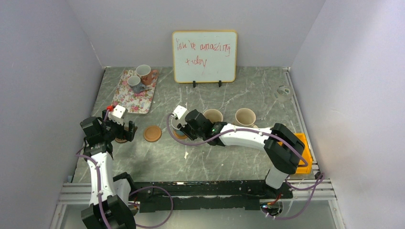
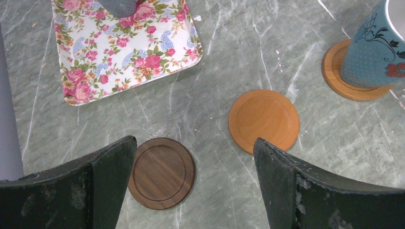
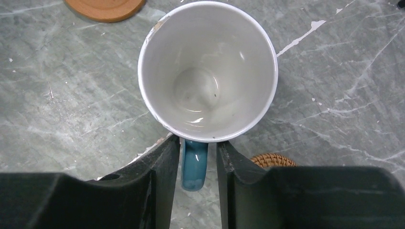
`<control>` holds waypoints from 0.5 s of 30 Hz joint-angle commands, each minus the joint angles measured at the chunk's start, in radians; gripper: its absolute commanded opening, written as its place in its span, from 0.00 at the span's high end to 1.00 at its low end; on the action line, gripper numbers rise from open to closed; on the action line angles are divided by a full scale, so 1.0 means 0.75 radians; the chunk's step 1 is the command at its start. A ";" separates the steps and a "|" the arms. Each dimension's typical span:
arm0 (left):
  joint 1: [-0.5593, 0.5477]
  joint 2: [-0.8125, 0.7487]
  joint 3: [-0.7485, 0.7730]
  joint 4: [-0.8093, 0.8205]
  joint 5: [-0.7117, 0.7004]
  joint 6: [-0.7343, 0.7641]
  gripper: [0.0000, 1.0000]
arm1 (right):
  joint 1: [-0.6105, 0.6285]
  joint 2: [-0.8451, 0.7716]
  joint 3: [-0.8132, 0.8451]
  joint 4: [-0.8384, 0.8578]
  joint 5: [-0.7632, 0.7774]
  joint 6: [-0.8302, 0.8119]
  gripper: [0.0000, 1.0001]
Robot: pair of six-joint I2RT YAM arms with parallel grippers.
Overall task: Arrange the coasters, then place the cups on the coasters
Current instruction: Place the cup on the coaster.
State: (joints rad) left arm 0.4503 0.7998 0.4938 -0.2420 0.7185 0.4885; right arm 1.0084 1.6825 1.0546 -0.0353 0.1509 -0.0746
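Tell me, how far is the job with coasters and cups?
Done: the blue cup stands on a wooden coaster. In hand: the right hand flanks its handle, jaws slightly apart. Remaining: the tan coaster and the dark coaster lie bare; the orange cup and the grey cup wait on the tray.

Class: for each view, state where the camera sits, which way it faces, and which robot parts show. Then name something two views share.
Top external: above and behind the bases, looking down on the table; left arm and right arm show.
Left wrist: on the left arm, facing down at the dark coaster; its spread fingers show.
Right wrist: facing down into the blue-handled mug; its fingers flank the handle.
Shared: both wrist views show that mug.
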 commanded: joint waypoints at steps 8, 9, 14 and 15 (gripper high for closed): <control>0.007 0.003 -0.008 0.055 0.022 0.006 0.03 | -0.007 -0.038 0.057 0.053 0.031 -0.007 0.53; 0.007 0.002 -0.008 0.055 0.021 0.006 0.03 | -0.007 -0.041 0.056 0.053 0.031 -0.008 0.53; 0.007 0.000 -0.010 0.055 0.020 0.005 0.03 | -0.008 -0.063 0.054 0.053 0.032 -0.013 0.50; 0.007 0.001 -0.009 0.056 0.020 0.005 0.03 | -0.006 -0.065 0.054 0.053 0.033 -0.015 0.49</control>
State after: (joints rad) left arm 0.4503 0.8032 0.4934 -0.2291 0.7181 0.4885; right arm 1.0077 1.6825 1.0557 -0.0349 0.1558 -0.0784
